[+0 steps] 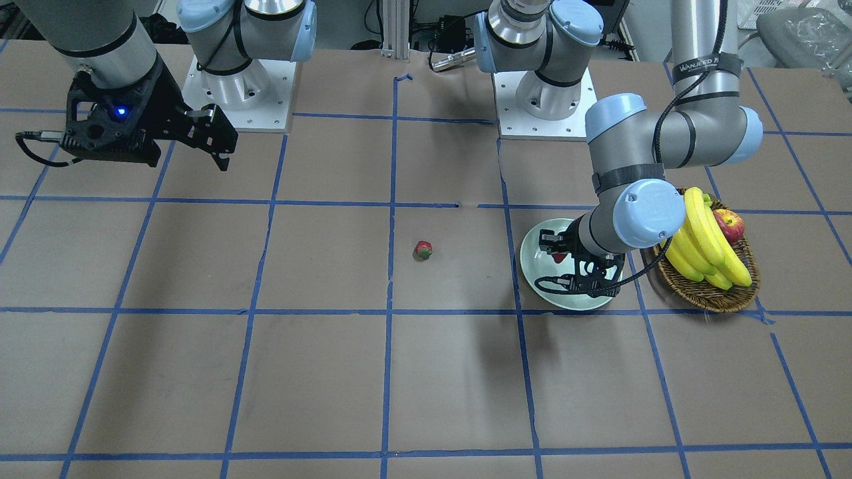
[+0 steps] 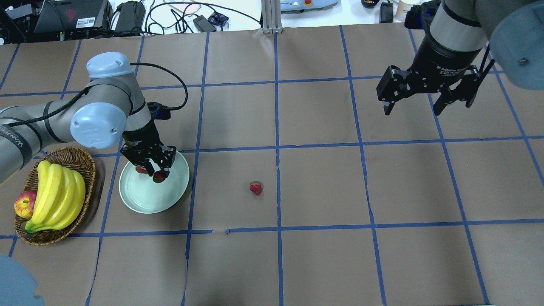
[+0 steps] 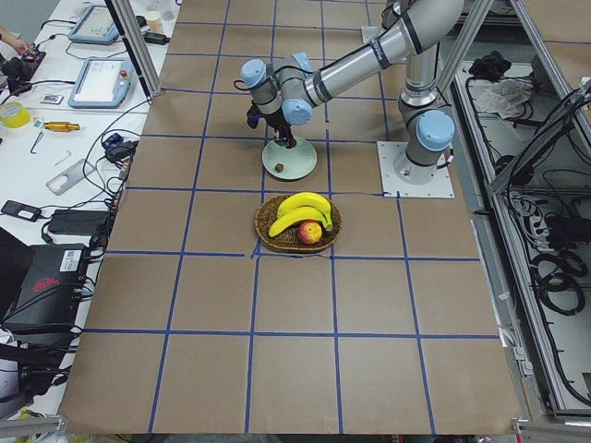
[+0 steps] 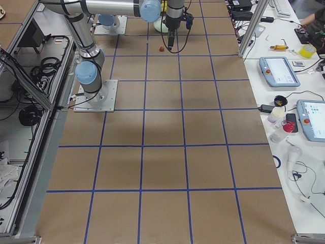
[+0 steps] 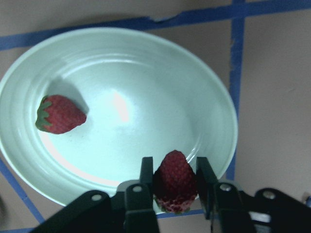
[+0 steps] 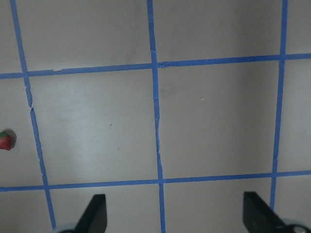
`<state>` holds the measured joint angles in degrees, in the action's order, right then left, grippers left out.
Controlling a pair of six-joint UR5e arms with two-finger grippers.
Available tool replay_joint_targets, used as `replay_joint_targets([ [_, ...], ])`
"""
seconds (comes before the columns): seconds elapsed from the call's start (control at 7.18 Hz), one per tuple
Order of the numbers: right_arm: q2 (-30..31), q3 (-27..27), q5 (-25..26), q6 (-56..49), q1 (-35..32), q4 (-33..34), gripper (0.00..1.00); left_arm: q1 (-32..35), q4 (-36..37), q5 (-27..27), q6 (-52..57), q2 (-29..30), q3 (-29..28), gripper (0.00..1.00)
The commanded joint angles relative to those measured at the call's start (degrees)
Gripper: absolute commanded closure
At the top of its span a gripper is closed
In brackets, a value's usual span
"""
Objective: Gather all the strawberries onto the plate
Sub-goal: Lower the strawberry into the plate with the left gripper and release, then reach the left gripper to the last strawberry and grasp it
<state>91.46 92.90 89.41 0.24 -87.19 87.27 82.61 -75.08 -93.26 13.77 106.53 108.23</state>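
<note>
The mint-green plate sits at the table's left, also seen in the front view and the left wrist view. My left gripper hangs low over its rim, letting go of a strawberry. A second strawberry lies in the plate. A third strawberry lies on the table near the middle, and shows at the left edge of the right wrist view. My right gripper is open and empty, high over the far right.
An oval wicker basket with bananas and a red-yellow apple stands just left of the plate. Blue tape lines grid the brown table. Both arm bases stand at the robot's edge.
</note>
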Motion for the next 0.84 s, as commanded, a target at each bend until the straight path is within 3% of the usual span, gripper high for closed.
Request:
replay_joint_targets([
  [0.0, 0.0, 0.0, 0.1, -0.2, 0.0, 0.0, 0.0, 0.3, 0.0, 2.5, -7.3, 0.3, -0.1, 0.0],
  [0.28, 0.0, 0.1, -0.1, -0.2, 0.0, 0.0, 0.0, 7.2, 0.5, 15.3, -27.8, 0.8, -0.5, 0.0],
  [0.56, 0.0, 0.2, -0.1, -0.1, 0.0, 0.3, 0.0, 14.9, 4.2, 16.6, -39.5, 2.9, -2.0, 0.0],
  [0.7, 0.0, 0.1, 0.0, -0.1, 0.0, 0.4, 0.0, 16.3, 4.8, 21.4, -40.6, 4.4, -1.8, 0.0],
])
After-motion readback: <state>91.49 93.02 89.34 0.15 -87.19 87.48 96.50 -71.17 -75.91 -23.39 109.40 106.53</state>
